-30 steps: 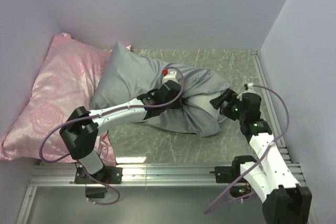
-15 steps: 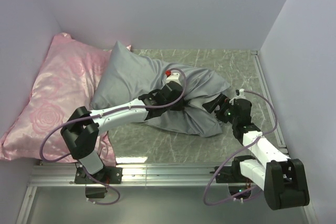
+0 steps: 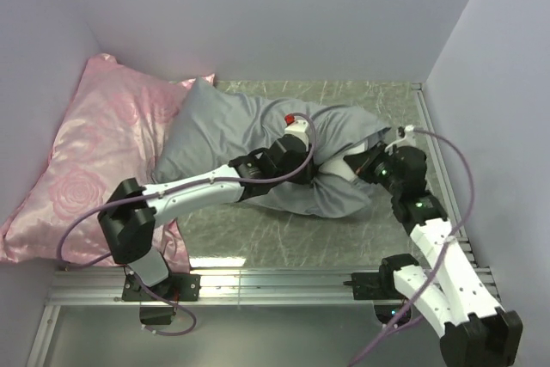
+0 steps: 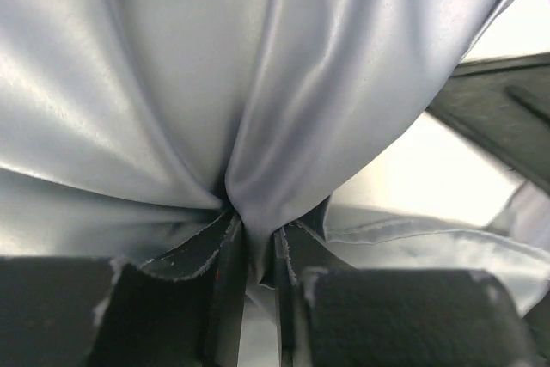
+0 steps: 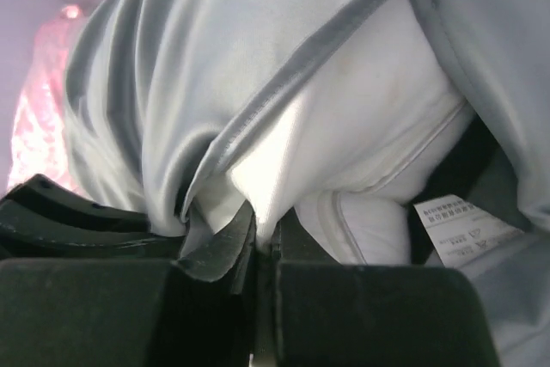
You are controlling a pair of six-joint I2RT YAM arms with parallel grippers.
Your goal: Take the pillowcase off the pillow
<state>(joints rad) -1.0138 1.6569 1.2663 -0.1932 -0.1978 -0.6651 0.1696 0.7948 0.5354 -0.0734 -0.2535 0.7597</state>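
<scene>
Removal is barely begun: the left gripper (image 4: 253,257) pinches the pillowcase (image 4: 172,83), the right gripper (image 5: 263,242) pinches the pillow's (image 5: 369,126) exposed end, and the rest is covered.

Pillowcase (image 3: 232,131): plain, shiny grey-blue satin, heavily creased, lying lengthwise across the middle of the table (image 3: 258,238). It covers most of the pillow (image 3: 337,165), and its hemmed mouth is open at the right end. Pillow: white, matte and plump, exposed only at that mouth. One seamed corner and a printed care label (image 5: 451,221) show there.
</scene>
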